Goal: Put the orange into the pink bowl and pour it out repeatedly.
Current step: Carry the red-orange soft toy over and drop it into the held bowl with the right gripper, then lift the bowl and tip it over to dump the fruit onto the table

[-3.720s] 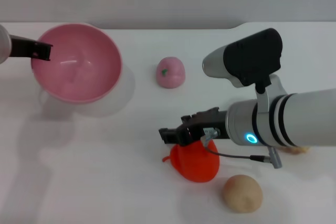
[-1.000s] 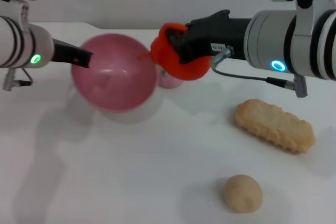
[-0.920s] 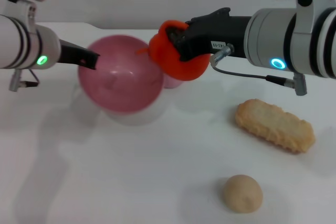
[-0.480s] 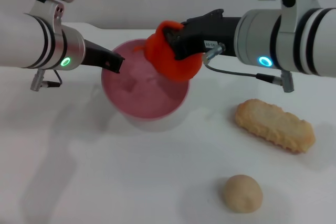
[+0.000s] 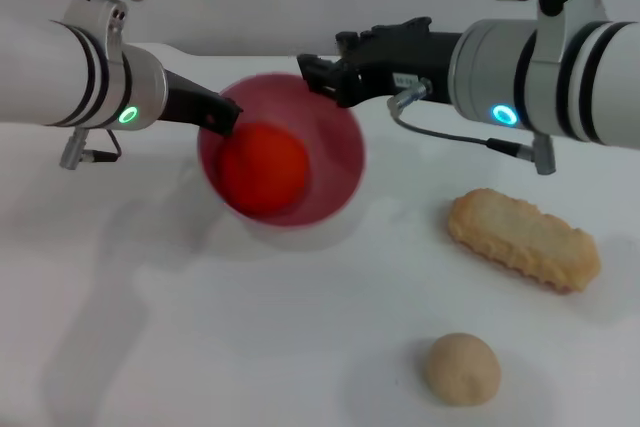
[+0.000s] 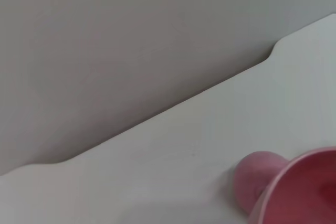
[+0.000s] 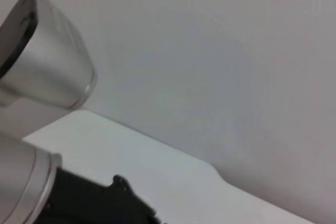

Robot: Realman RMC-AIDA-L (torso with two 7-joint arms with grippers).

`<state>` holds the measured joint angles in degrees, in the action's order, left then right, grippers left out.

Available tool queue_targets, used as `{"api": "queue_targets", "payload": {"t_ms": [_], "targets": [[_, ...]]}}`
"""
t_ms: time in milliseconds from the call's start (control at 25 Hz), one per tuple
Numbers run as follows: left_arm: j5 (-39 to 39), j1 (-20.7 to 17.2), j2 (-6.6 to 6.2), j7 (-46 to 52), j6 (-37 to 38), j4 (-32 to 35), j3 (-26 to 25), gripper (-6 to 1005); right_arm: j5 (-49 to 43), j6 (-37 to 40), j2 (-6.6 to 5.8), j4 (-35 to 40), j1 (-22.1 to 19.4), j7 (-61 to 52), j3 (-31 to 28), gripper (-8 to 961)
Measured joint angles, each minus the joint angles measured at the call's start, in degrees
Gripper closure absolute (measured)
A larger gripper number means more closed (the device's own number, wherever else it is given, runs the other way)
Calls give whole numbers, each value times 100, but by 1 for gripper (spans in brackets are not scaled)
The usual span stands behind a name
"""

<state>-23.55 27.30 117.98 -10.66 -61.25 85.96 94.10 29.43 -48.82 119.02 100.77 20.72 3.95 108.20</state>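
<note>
The orange [image 5: 262, 169] lies inside the pink bowl [image 5: 335, 162], which is tilted with its mouth toward me and held just above the white table. My left gripper [image 5: 220, 117] is shut on the bowl's left rim. My right gripper [image 5: 320, 75] is open and empty, just above the bowl's far rim. In the left wrist view a part of the bowl's rim [image 6: 307, 182] shows. In the right wrist view only the left arm [image 7: 47, 61], the table and the wall show.
A long beige biscuit [image 5: 525, 238] lies on the table at the right. A beige ball [image 5: 460, 369] sits near the front right. A small pale pink fruit [image 6: 254, 177] lies behind the bowl; the head view does not show it.
The orange has left my right gripper and dropped into the bowl. My right gripper has opened. My left arm has carried the bowl to the right, under the orange.
</note>
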Motion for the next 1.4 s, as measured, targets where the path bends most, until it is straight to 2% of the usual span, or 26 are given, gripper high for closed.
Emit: {"api": "queue_targets", "payload": {"t_ms": [200, 360, 400, 480, 600, 680, 760, 800, 840, 880, 920, 960, 1080, 1200, 1240, 1280, 1320, 1400], "targets": [[42, -53, -1, -590, 111, 81, 30, 953, -37, -69, -9, 58, -320, -212, -452, 556], [221, -257, -4, -1241, 455, 341, 110, 953, -43, -354, -3, -63, -758, -232, -1151, 465], [727, -497, 3, -1511, 905, 624, 462, 953, -44, -420, -3, -99, -849, -224, -1306, 443], [885, -571, 5, -1533, 1046, 689, 601, 953, -45, -522, -2, -194, -999, -193, -1550, 421], [2367, -983, 5, -1682, 2069, 915, 1729, 953, -47, -583, -1, -406, -1140, -178, -1774, 423], [2964, -993, 20, -1736, 2152, 867, 2075, 953, -49, -594, -4, -549, -1181, -172, -1815, 424], [3209, -988, 28, -1740, 2153, 821, 2219, 953, -50, -596, -7, -637, -1190, -167, -1808, 423], [4004, -942, 34, -1725, 2141, 680, 2751, 953, -50, -597, -8, -671, -1191, -165, -1803, 423], [4057, -942, 34, -1724, 2141, 674, 2778, 953, -51, -597, -11, -703, -1188, -165, -1799, 422], [4483, -958, 33, -1707, 2169, 628, 3025, 953, -51, -598, -14, -727, -1184, -161, -1799, 422], [4483, -958, 33, -1707, 2169, 628, 3025, 953, -51, -599, -15, -740, -1182, -156, -1800, 422], [5100, -1036, 43, -1621, 2262, 580, 3350, 953, -52, -599, -16, -747, -1180, -150, -1809, 421], [6273, -1220, 49, -1151, 2512, 572, 3800, 953, -52, -601, -20, -755, -1181, -145, -1817, 420], [6983, -1270, 52, -787, 2553, 498, 4016, 953, -52, -603, -30, -796, -1159, -131, -1821, 419], [6983, -1270, 52, -787, 2553, 498, 4016, 953, -52, -603, -32, -807, -1152, -120, -1822, 419], [7841, -1302, 52, -275, 2529, 350, 4223, 953, -52, -603, -32, -809, -1148, -112, -1822, 418], [8344, -1310, 54, 26, 2478, 248, 4344, 953, -52, -603, -32, -813, -1145, -106, -1823, 418], [8883, -1296, 59, 354, 2333, 121, 4518, 953, -52, -604, -32, -821, -1127, -99, -1825, 417]]}}
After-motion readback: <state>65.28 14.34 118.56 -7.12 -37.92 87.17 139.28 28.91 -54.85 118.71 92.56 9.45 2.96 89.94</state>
